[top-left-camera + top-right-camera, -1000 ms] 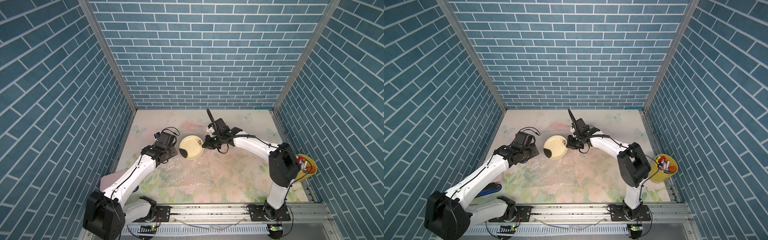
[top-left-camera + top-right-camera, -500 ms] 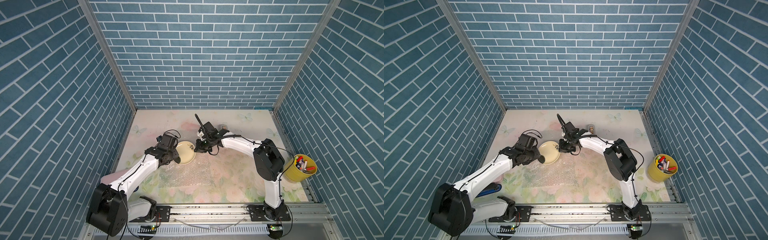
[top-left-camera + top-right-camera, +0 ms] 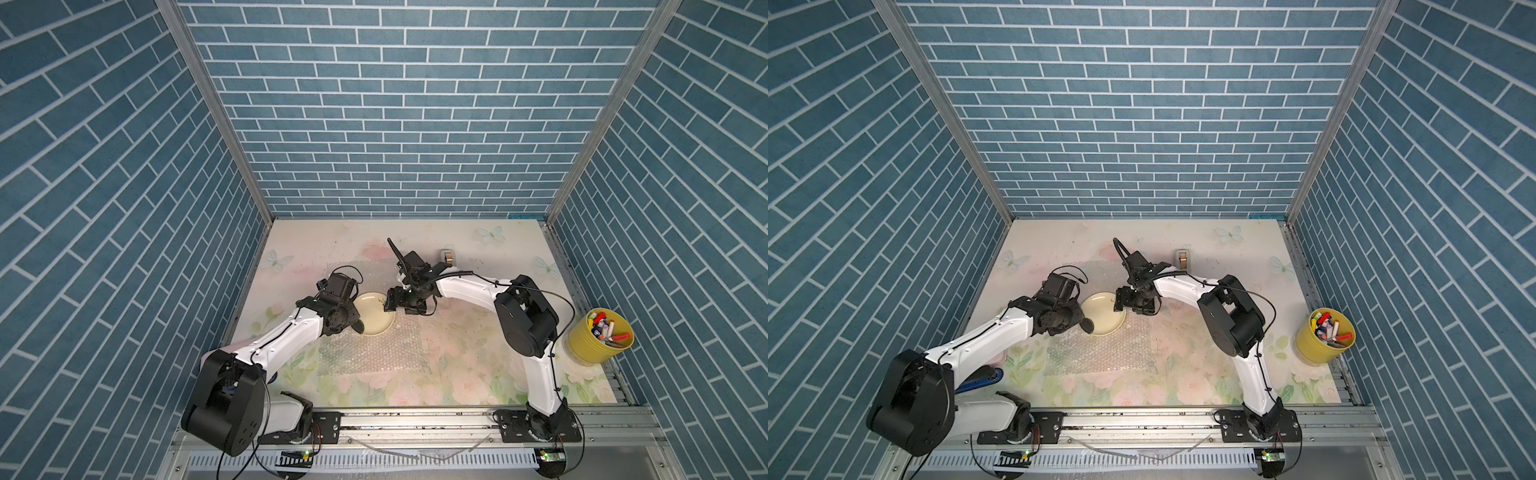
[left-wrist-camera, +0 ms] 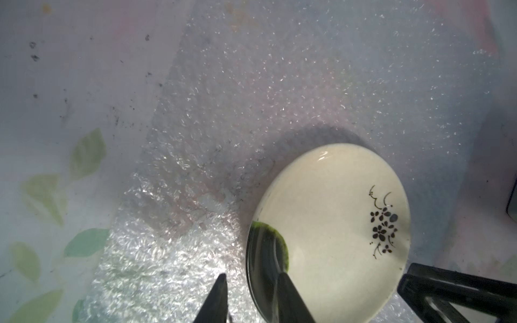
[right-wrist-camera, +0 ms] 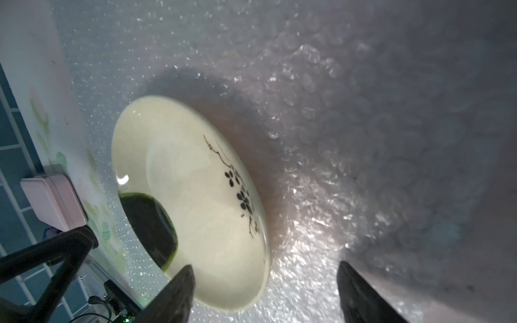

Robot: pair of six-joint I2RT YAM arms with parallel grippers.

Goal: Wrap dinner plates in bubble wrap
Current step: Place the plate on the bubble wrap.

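Robot test cell, not a lived-in room; three walls [image 3: 407, 124] papered in printed blue brick, seamed at bare aluminium corner posts [image 3: 216, 112], open at the top and front. Table [image 3: 469, 365] is covered by a floral printed sheet, scuffed and speckled with dark marks in the left wrist view. Along the front edge runs an aluminium rail [image 3: 415, 419] with two white-and-black arms bolted to it on black plates, left arm [image 3: 291, 332] and right arm [image 3: 469, 289]; exposed cabling; slotted cable duct [image 3: 374, 461] below; small circuit board with green light [image 3: 550, 457]. Props at the margins: yellow bucket of markers [image 3: 590, 345], tape dispenser [image 3: 447, 257], pink box [image 5: 53, 201].
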